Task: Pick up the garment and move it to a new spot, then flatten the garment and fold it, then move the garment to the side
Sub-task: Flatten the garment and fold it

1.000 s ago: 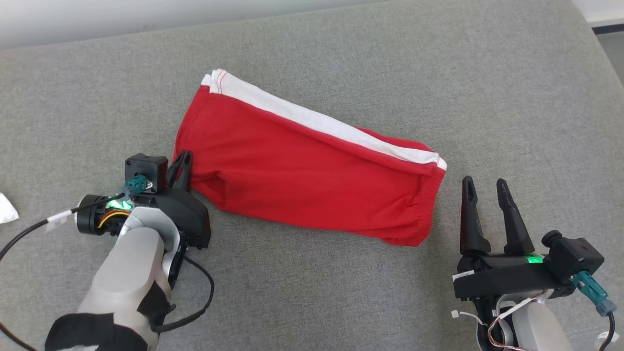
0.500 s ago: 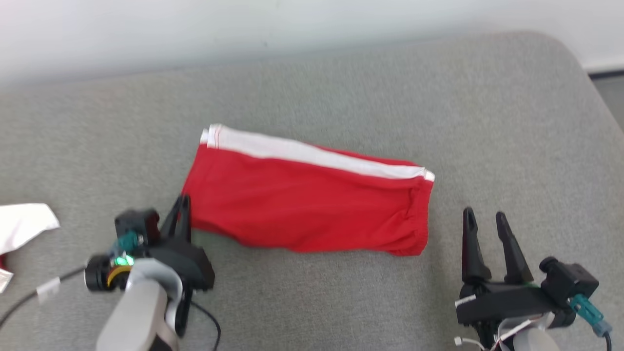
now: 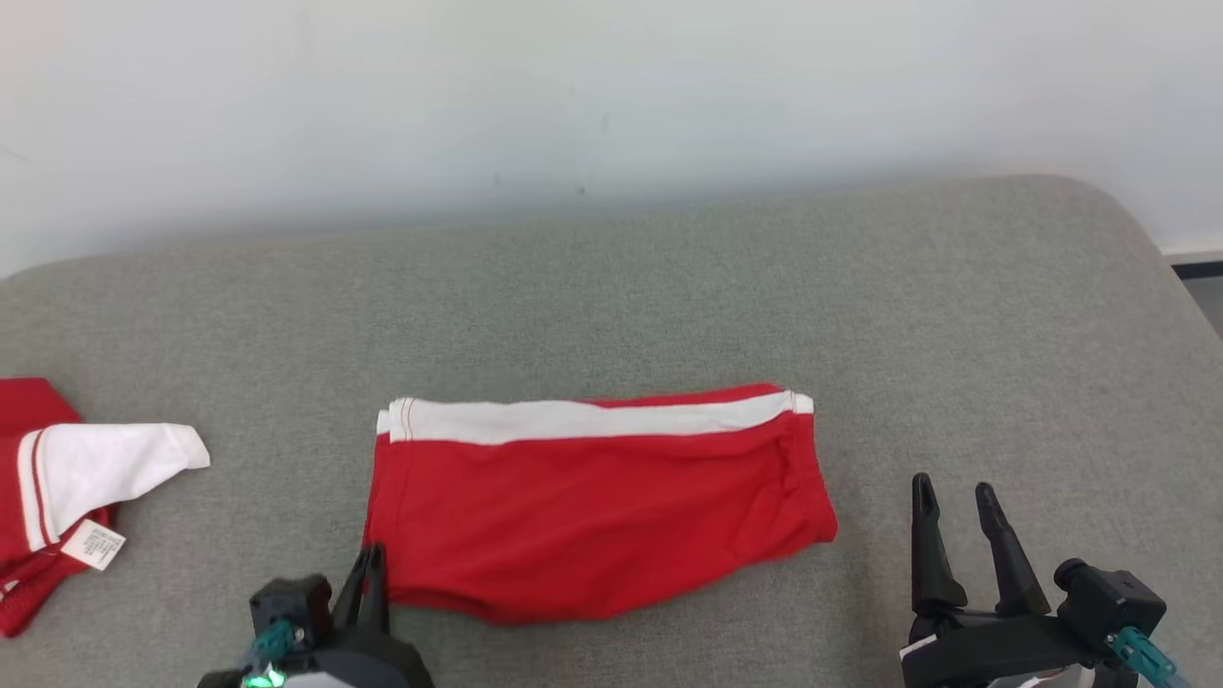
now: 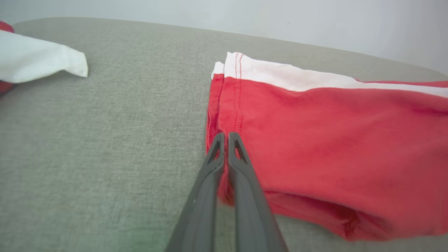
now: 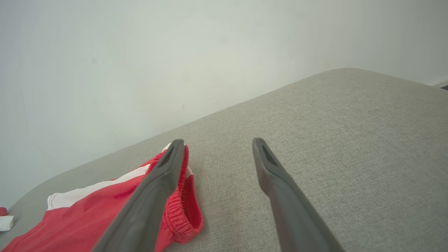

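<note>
The garment [image 3: 592,516] is a pair of red shorts with a white side stripe, lying folded and flat on the grey cushion [image 3: 669,306]. Its stripe runs along the far edge. My left gripper [image 3: 371,564] is at the garment's near left corner, shut with red cloth pinched between its fingers, as the left wrist view shows at the garment [image 4: 332,140] and the left gripper [image 4: 225,134]. My right gripper [image 3: 953,487] stands open to the right of the waistband end, apart from it. In the right wrist view the right gripper [image 5: 218,141] holds nothing, and the garment [image 5: 87,217] lies to its left.
Another red and white piece of clothing [image 3: 57,487] lies at the far left of the cushion, also seen as the white cloth [image 4: 35,59]. A pale wall [image 3: 573,96] rises behind the cushion. The cushion's rounded corner [image 3: 1099,191] and edge are at the right.
The head camera has tilted up, bringing the wall and the other clothing into view. The garment, slanted before, now lies level across the picture. The left gripper keeps its hold on the corner.
</note>
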